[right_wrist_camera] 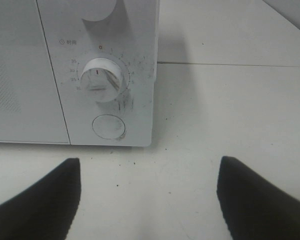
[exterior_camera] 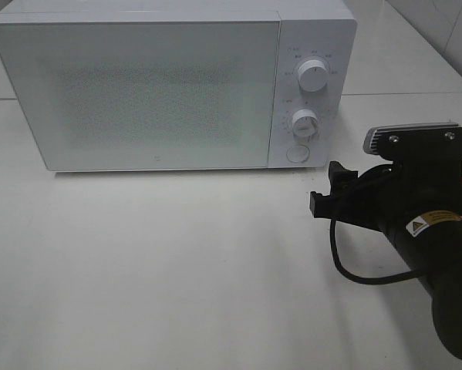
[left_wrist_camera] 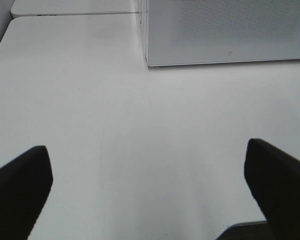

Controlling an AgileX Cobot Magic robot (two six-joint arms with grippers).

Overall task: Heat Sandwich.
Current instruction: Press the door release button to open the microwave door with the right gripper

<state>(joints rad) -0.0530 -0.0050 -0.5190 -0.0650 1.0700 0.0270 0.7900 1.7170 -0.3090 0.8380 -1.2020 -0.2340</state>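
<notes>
From the high camera, a white box-shaped microwave [exterior_camera: 138, 85] with a frosted, speckled door stands at the back of the plain white table [exterior_camera: 138, 270], its door shut flush. On its control strip sit a white upper dial [exterior_camera: 313, 75], a white timer dial [exterior_camera: 305, 123] below it and a flat round button [exterior_camera: 297, 153] lowest of all. The black right gripper [exterior_camera: 327, 189] hovers just off the microwave's front right corner, pointing at that strip and touching nothing. The left arm is not in this view. The sandwich shows nowhere on the table in front of the microwave. The left wrist camera shows the left gripper [left_wrist_camera: 150, 200] spread wide with only bare table between its fingers, well short of the microwave's front left corner. The right wrist camera shows the right gripper [right_wrist_camera: 150, 200] parted as well and holding nothing, aimed at the timer dial and round button, close to both. The dial's dark grey mark sits close to the top, near the zero. The sandwich is missing here too. Whether it lies behind the frosted door cannot be told. My reading is that loading is either finished or not begun, and that turning the timer remains.
</notes>
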